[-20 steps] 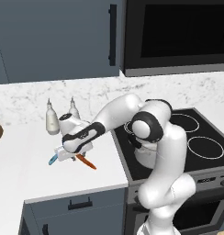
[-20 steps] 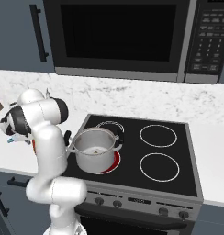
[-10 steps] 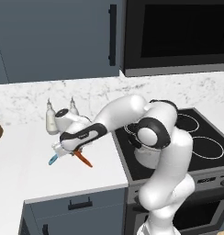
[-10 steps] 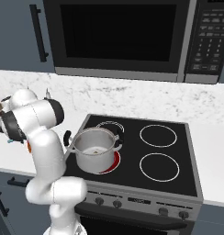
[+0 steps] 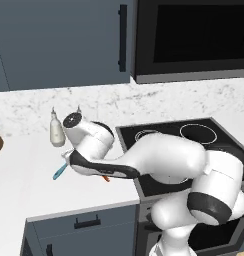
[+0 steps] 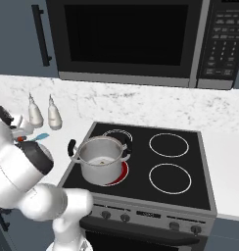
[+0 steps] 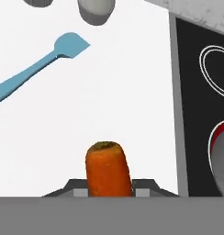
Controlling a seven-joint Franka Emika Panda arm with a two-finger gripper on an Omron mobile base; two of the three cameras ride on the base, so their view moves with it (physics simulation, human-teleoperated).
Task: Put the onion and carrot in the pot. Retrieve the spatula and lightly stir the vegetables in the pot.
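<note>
Gripper (image 7: 109, 192) at the bottom centre of the hand view, clamped on the carrot (image 7: 108, 169), blunt end pointing up the frame. Spatula (image 7: 38, 64) lying on the white counter (image 7: 114, 101) at upper left, well apart from the carrot. Pot (image 6: 101, 159) on the stove's (image 6: 190, 196) front-left burner, left of centre in the right base view, a small onion (image 6: 101, 161) inside.

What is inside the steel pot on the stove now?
The pot stands on the front left burner. In the right base view a small pale round thing lies on its bottom, probably the onion. No carrot is inside. The near wall hides part of the bottom.
</note>
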